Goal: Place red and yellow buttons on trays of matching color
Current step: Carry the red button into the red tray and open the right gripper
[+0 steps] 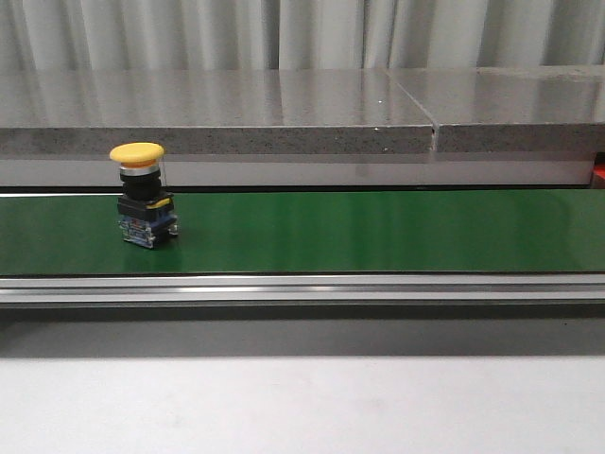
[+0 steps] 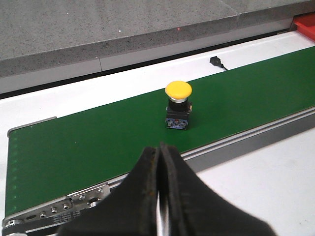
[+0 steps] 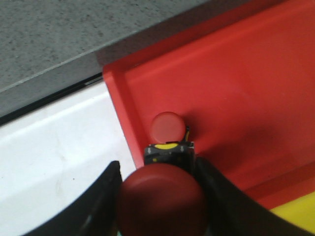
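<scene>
Yellow button upright on the green conveyor belt, toward its left end. Left hand just short of the belt's near rail, fingers pressed together, empty. Right hand clamped on a red button over the red tray, beside a second red button resting there.

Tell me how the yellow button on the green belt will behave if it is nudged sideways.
The yellow button looks top-heavy: a wide mushroom cap on a narrower blocky base, so a high push would probably tip it. The green belt looks smooth, so a low push may slide it. Once toppled, the round cap might let it roll.
</scene>
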Motion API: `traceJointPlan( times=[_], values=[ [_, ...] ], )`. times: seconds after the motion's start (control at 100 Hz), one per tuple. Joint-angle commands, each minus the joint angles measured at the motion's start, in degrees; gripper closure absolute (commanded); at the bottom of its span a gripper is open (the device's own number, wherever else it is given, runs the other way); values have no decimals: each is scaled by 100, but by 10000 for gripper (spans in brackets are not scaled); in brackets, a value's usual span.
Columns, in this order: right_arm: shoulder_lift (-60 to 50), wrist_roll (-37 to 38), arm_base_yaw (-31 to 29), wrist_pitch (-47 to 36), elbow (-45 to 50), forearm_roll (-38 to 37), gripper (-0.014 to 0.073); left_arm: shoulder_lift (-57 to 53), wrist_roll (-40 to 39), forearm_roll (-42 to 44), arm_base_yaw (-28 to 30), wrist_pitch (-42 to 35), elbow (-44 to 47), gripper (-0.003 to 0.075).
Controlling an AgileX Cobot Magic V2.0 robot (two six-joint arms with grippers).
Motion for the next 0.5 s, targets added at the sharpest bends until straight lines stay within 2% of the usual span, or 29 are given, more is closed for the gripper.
traceJointPlan(
  times=[0.0,0.22,0.49],
  values=[
    [-45,108,-194,-316,-252,22,556,49,-71,-103,-37,-384,-158,741],
    [557,113,-650,-184,-723,27,556,49,-71,-103,-37,-384,-158,741],
    [1159,113,-679,-427,-1103,87,556,49,-71,-103,-37,-384,-158,741]
  ],
)
